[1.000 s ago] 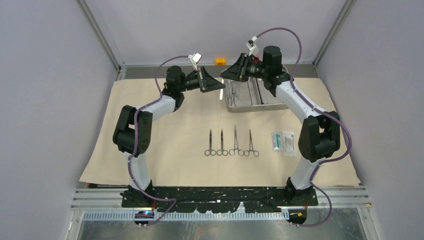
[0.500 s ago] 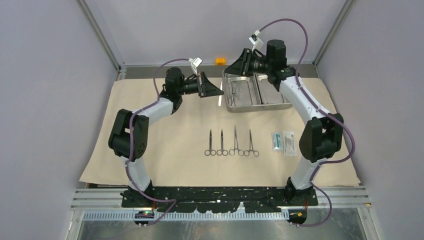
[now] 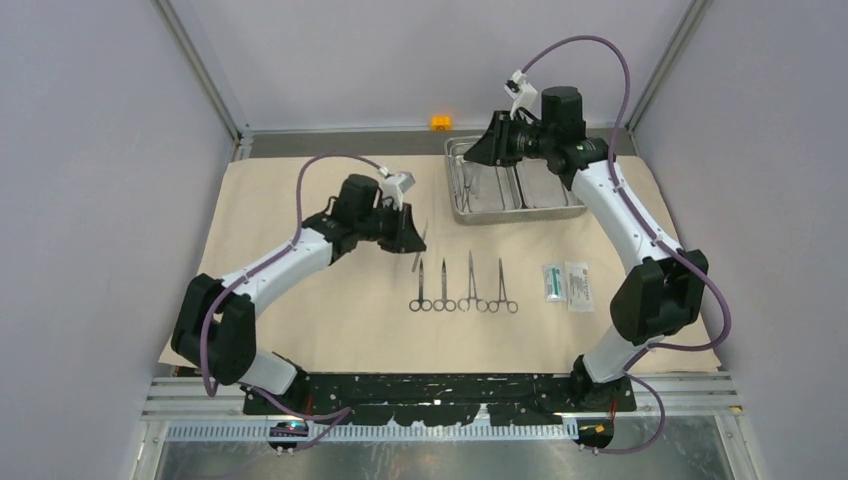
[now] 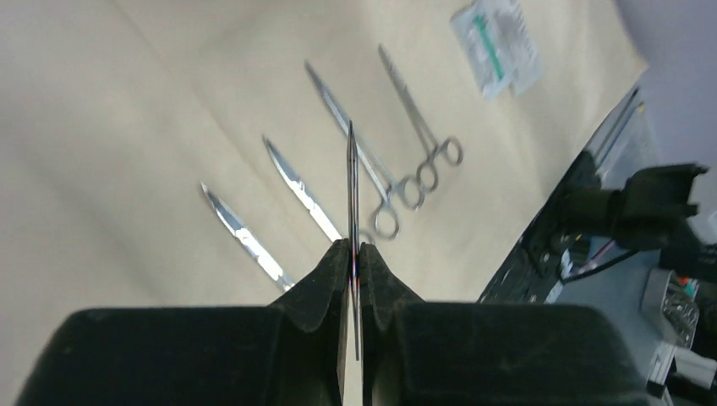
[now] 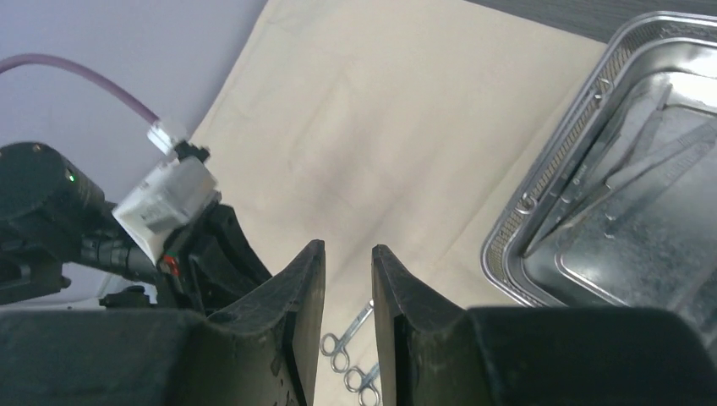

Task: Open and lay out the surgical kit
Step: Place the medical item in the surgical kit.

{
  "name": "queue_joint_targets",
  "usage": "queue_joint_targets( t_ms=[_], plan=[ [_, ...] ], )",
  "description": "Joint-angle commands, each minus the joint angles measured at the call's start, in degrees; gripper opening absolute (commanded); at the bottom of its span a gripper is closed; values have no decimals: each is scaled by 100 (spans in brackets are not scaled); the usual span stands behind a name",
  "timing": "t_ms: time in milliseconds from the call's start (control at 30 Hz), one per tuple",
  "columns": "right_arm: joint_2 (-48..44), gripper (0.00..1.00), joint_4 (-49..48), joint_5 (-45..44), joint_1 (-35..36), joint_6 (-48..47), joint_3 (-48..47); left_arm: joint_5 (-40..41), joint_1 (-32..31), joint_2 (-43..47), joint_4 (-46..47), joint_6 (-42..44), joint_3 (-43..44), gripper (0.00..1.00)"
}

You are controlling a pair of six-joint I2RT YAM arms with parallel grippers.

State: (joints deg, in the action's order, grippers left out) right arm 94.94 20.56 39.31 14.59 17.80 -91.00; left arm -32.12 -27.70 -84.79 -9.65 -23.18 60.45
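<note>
Layout work on the beige cloth (image 3: pixel 300 300): at left, the left gripper (image 4: pixel 354 254) has its fingers pressed tight on a pair of slim tweezers (image 4: pixel 351 186), seen edge-on with the pointed tip reaching out ahead. It hangs low over the cloth just beside the row of two scissors and two clamps (image 3: pixel 470 283); whether the tip touches the fabric cannot be told. The scissors and clamps lie side by side at mid-cloth, rings toward the arm bases. Farther back, the right gripper (image 5: pixel 348 249) hovers above the left compartment of the steel tray (image 3: pixel 548 192), its fingers a narrow gap apart with nothing between them. A few straight handles (image 5: pixel 643 161) lie in that compartment. At right, two packets (image 3: pixel 567 284) rest flat on the cloth, near the clamps. The step in hand looks to be placing the tweezers at the left end of the row. The next move likely calls for lowering them parallel to the scissors and clear of the nearest one, then parting the fingers, while the right gripper reaches down for another tool.
</note>
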Motion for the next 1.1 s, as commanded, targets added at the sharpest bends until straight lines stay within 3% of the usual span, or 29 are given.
queue_joint_targets(
  t_ms=[0,133,433,667,1067],
  plan=[
    [-502,32,560,-644,-19,-781,190,1154,-267,255,-1143,422,-597,1],
    [-919,32,681,-1196,-24,-1220,628,1628,-262,287,-1349,205,-758,1],
    [-2054,32,700,-2342,-53,-2313,1961,1867,-266,95,-1723,-465,-1066,0],
    [-2826,33,301,-2152,-518,-2255,2755,2153,-262,11,-1679,-751,-1146,1],
    [-2993,33,69,-1878,-576,-2235,3138,2374,-162,-386,-1489,-1007,-982,7]
  ],
)
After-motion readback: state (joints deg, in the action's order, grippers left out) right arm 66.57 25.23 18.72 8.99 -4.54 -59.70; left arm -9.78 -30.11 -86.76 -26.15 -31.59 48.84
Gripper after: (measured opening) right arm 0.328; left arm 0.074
